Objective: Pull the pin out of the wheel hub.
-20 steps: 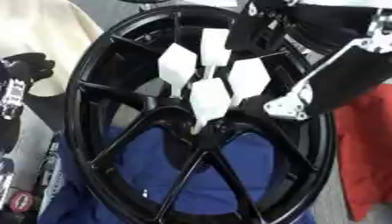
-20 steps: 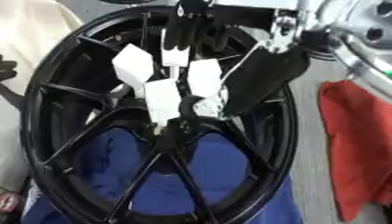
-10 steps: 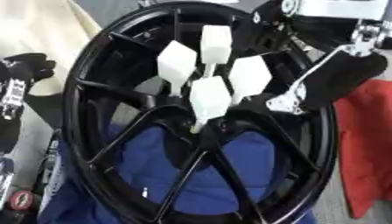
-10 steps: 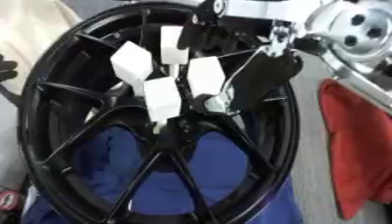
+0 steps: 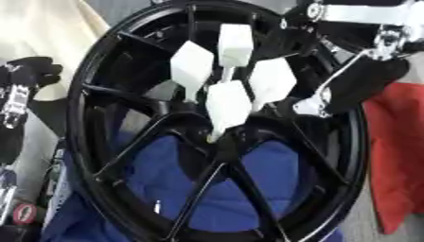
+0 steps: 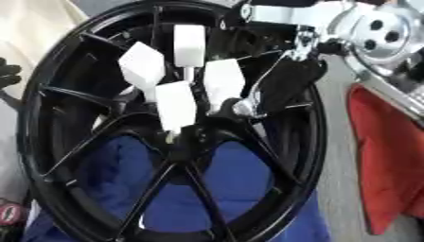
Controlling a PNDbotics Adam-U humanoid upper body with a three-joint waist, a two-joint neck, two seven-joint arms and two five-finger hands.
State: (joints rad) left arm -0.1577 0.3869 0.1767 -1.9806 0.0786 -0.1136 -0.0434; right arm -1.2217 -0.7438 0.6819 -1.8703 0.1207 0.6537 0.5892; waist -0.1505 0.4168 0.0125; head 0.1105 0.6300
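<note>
The wheel hub (image 5: 217, 150) sits at the centre of a black spoked wheel (image 5: 91, 99) that fills both views and lies tilted over a blue cloth (image 5: 178, 184). The right hand (image 5: 248, 80) reaches in from the upper right, and its black fingers (image 5: 227, 103) point down into the hub area. The lowest of four white blocks stands directly at the hub, where a small pale piece (image 6: 172, 137) shows just below it; this is probably the pin, and the fingers are clear of it in both views. The left hand (image 5: 29, 78) shows at the left edge, outside the rim, with dark fingers curled and apparently holding nothing. Risk 1: if the fingertips have not closed around the pin, a withdrawal leaves it seated in the hub. Risk 2: a pull at an angle to the pin's axis can jam it in its bore or make it slip from the fingertips and fall between the spokes onto the cloth. Risk 3: the wheel appears unsupported by the left hand, so the pull may drag or rock the wheel. A red cloth (image 5: 397, 156) lies to the right.
</note>
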